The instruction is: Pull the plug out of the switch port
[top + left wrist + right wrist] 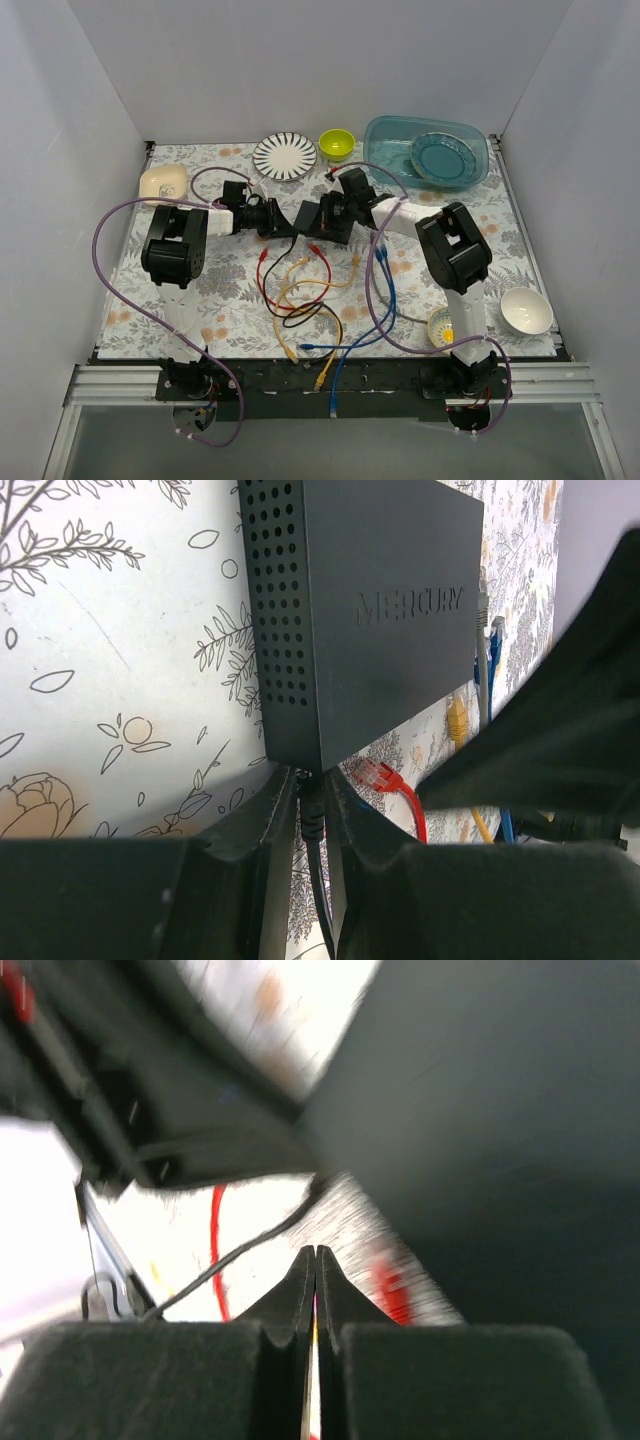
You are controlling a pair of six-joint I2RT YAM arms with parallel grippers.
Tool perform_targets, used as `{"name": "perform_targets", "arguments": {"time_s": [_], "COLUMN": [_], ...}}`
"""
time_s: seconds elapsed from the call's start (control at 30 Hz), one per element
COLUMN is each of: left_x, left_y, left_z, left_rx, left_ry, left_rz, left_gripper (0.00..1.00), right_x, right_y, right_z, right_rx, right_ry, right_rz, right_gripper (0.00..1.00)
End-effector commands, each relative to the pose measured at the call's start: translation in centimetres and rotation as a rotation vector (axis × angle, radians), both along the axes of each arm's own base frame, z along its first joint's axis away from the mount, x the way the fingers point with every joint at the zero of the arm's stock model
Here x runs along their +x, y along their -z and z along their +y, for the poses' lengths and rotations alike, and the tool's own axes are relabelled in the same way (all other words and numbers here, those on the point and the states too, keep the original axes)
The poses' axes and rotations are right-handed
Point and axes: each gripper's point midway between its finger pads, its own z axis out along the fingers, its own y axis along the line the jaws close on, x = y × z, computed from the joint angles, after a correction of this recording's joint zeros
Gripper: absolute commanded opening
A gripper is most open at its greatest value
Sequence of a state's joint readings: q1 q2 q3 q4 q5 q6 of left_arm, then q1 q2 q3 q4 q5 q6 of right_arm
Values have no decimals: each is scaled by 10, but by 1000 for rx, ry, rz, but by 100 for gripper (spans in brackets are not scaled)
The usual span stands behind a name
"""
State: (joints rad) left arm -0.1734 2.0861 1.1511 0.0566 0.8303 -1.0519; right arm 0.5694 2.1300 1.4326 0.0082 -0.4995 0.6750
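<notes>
The switch (325,216) is a flat matte-black box in the middle of the table, marked MERCURY in the left wrist view (370,610). My left gripper (274,219) is at its left end, shut on a black plug (311,802) whose tip meets the switch's near corner. The plug's thin black cable runs back between the fingers (262,825). My right gripper (347,203) is at the switch's right side. In the blurred right wrist view it (315,1252) is shut and empty, with the switch (480,1110) as a dark mass close on the right.
Loose red, yellow, blue and beige network cables (310,290) lie in front of the switch; a red plug (378,776) lies free next to it. At the back stand a striped plate (285,155), a green bowl (337,143) and a teal tub (470,165). A white bowl (526,310) is at the front right.
</notes>
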Motion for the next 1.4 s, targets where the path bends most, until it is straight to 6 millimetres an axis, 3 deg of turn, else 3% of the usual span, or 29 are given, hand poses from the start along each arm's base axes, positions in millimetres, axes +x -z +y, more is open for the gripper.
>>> {"name": "perform_targets", "arguments": {"time_s": [0.0,0.1,0.2,0.47,0.63,0.77,0.83,0.87,0.9,0.93,0.97,1.03,1.07,1.1,1.13,1.2,1.3,1.37], "left_x": [-26,-27,-32,-47,-59,-62,-62,-66,-65,-72,-74,-71,-67,-61,-59,-44,-34,-30], "left_y": [53,50,48,36,33,26,26,35,28,29,30,9,2,-14,-20,-40,-48,-49], "left_z": [15,15,15,15,16,31,43,58,67,75,89,97,104,106,111,114,114,113], "left_rx": [150,148,145,120,109,182,239,322,354,381,433,424,438,421,420,394,310,264], "left_ry": [-38,-40,-37,-57,-76,-178,-277,-351,-416,-484,-562,-660,-703,-736,-780,-834,-881,-910], "left_rz": [125,121,124,139,177,185,223,261,261,314,317,294,269,230,238,214,276,320], "left_gripper": [0,0,0,0,0,0,0,0,0,0,13,44,64,76,97,98,98,98], "right_x": [-36,-37,-25,14,24,19,10,6,4,-3,-5,-11,-12,-12,-11,-9,-9,-6], "right_y": [3,25,37,34,35,22,5,-3,-24,-25,-44,-54,-67,-72,-78,-88,-88,-79], "right_z": [11,9,8,3,0,-3,-7,-7,-9,-14,-18,-25,-31,-35,-38,-49,-73,-100], "right_rx": [-46,-83,-117,-57,-52,-52,-51,-54,-46,-61,-59,-69,-77,-89,-98,-143,-228,-338], "right_ry": [-83,-79,-50,84,109,85,75,59,60,57,63,71,85,90,95,123,193,273], "right_rz": [0,41,56,68,72,33,-8,-40,-82,-84,-130,-156,-186,-203,-223,-253,-262,-253], "right_gripper": [1,1,1,1,1,1,1,1,1,1,1,10,13,16,21,24,27,23]}}
